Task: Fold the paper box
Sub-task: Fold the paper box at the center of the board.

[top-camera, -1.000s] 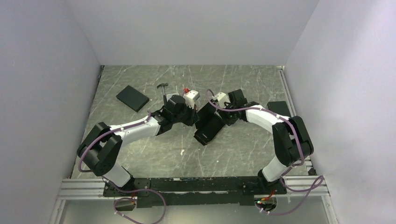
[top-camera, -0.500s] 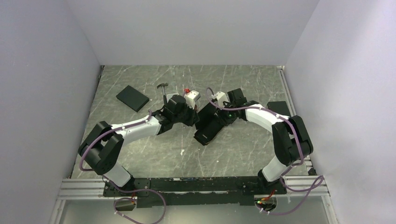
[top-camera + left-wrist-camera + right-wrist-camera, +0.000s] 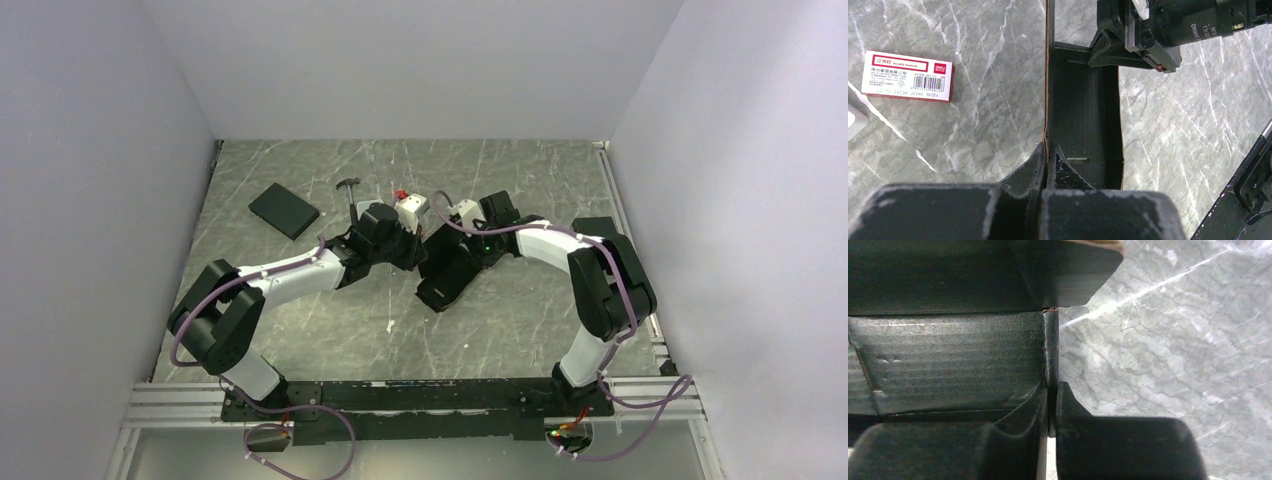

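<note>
The paper box is matte black cardboard, partly folded, lying mid-table between the two arms. My left gripper is at its left wall, and in the left wrist view the left gripper is shut on that thin upright wall, with the box's inside running away ahead. My right gripper is at the box's far right side. In the right wrist view the right gripper pinches an upright wall beside a ribbed panel, under a rounded flap.
A plain black slab lies at the back left and another at the right edge. A small hammer-like tool sits behind the grippers. A red-and-white staple box lies left of the paper box.
The right arm's elbow has swung left and its gripper has shifted slightly left, closing onto the box wall. The left arm and the box have stayed put.
</note>
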### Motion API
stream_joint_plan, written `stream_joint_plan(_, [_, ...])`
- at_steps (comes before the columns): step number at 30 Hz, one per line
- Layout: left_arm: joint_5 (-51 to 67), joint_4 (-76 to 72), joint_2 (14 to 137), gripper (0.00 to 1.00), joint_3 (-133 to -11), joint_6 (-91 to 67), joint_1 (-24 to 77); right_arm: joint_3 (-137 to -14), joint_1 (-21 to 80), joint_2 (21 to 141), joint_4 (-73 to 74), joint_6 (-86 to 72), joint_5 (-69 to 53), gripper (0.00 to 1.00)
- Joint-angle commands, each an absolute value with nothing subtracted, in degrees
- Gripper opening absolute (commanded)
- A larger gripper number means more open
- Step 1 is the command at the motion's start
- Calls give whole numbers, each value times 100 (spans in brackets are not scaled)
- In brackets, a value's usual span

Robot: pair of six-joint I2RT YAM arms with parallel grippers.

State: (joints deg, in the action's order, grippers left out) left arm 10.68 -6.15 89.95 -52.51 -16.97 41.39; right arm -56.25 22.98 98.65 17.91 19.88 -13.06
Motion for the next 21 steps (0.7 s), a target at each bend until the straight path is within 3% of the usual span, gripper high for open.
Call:
stream_joint_plan(1, [1177, -772, 9038, 0, -5462, -1598, 4155, -5640, 2404, 9893, 1507, 2031, -962, 0])
stream_joint_plan(5, [1111, -818, 8996, 3, -5441, -1737, 4150, -5473, 2580, 9761, 1246, 1938, -417, 0])
stream_joint_plan(8, [1046, -916, 8962, 14, -5423, -1908, 4139, -5396, 2691, 9687, 1046, 1855, -23, 0])
stream_joint_plan(14, [1037, -1096, 8596, 53, -5089, -2466, 3835, -5413, 2593, 9484, 1139, 1656, -451, 0])
stream_joint_plan(21, [1912, -1925, 7371, 70, -3668, -3325, 2851, -5370, 2242, 9198, 1137, 1368, -823, 0])
